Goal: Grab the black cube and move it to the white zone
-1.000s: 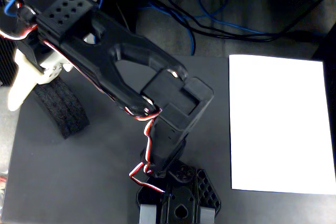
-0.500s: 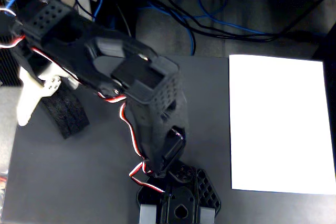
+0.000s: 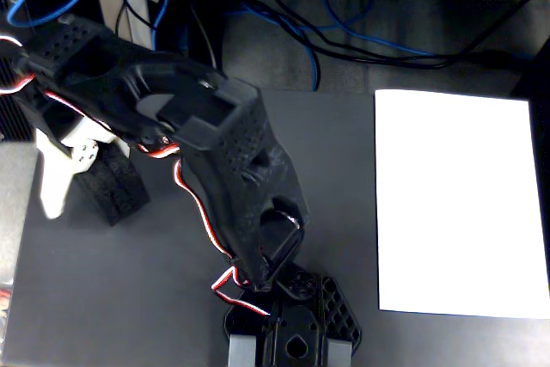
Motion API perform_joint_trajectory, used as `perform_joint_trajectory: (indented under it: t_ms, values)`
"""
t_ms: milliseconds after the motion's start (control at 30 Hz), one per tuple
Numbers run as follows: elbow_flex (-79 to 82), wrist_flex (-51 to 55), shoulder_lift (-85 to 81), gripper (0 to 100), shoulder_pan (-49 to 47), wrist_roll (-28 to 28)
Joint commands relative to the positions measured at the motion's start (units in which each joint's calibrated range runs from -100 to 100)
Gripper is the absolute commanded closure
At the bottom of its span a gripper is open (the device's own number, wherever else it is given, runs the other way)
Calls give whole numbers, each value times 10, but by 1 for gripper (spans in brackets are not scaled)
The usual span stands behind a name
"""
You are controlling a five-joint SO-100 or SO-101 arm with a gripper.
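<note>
Dark grey matting covered the counter (image 3: 155,298), and behind its far edge blue and black cables (image 3: 344,36) trailed under a pale shelf. At far left in the fixed view the claw (image 3: 73,169) hung over the mat's left edge, its white finger (image 3: 53,180) pointing down and toward the camera, blurred. Just beside that finger, on its right, sat the cube (image 3: 116,185), resting on the mat with the arm's black casing overlapping its top. How wide the claw stood, and whether it had hold of the cube, I could not tell, since the other finger was hidden. From there the arm (image 3: 223,152) ran down to its base (image 3: 292,328) at bottom centre, red and white wires looping beside it. Well apart, at right, lay the white zone (image 3: 460,204), flat and bare.
</note>
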Motion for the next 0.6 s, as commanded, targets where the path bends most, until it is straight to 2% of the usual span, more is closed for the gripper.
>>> perform_joint_trajectory:
  t_ms: [0, 67, 167, 333, 567]
  values:
    - [9, -1, -35, 86, 6, -8]
    - [9, -5, -56, 99, 4, -37]
    - [9, -6, -84, 99, 6, -50]
    - [10, 1, -252, 99, -1, -131]
    - [10, 142, -555, 99, 15, -218]
